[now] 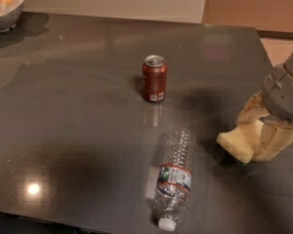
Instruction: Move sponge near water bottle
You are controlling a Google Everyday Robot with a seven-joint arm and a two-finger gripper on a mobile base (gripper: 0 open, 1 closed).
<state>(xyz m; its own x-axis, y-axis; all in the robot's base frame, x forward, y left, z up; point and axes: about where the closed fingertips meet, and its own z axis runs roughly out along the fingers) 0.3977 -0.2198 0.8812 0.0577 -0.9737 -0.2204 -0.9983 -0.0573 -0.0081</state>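
Observation:
The water bottle lies on its side on the dark table, white cap toward the front edge. The pale yellow sponge is at the right, just right of the bottle's upper half and a small gap away from it. My gripper comes in from the right edge, its cream fingers starting to open around the sponge, which is low over or on the tabletop; I cannot tell which.
A reddish-brown soda can stands upright at mid-table, behind the bottle. A bowl of round pale food sits at the far left corner. The table's front edge runs just below the bottle's cap.

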